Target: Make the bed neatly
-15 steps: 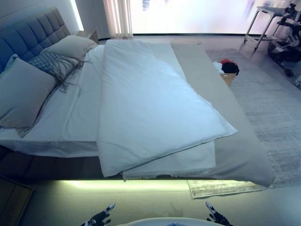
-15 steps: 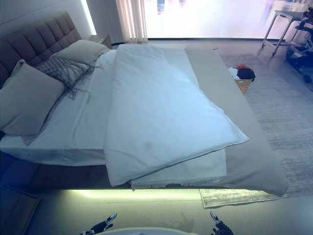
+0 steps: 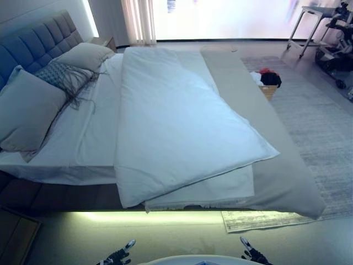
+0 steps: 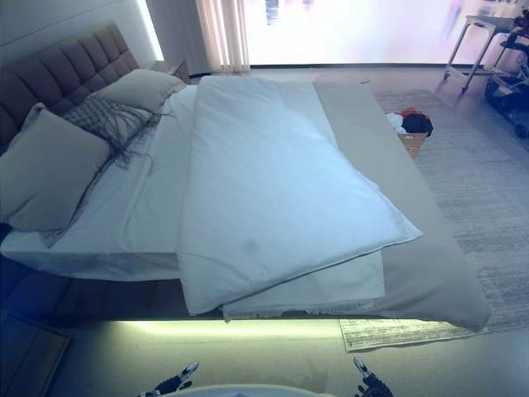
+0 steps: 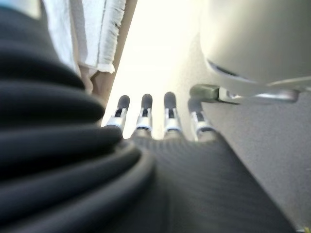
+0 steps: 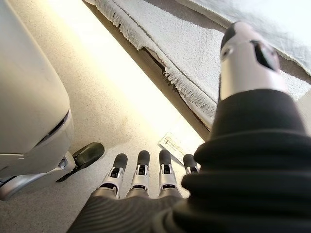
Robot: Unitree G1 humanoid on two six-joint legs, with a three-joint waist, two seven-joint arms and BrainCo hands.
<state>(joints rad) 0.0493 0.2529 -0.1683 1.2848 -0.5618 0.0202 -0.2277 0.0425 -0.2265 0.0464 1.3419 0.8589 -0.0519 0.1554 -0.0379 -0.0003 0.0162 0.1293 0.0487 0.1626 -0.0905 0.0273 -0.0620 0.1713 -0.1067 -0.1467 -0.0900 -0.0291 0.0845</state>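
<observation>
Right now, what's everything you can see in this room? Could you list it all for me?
Bed: one, dark base with a lit strip beneath, filling the middle.
Headboard: one, tufted, at the left.
Pillows: two, pale, against the headboard.
Fringed cushion: one, grey, between the pillows.
Duvet: one, white, folded back along the bed, its near corner hanging over the side.
Bedspread: one, beige, along the foot.
Basket: one, with dark and red clothes, on the rug past the foot.
Rug: one, grey, right.
Table: one, metal-legged, far right.
Left hand: fingers straight, held well above the floor.
Right hand: likewise.
</observation>
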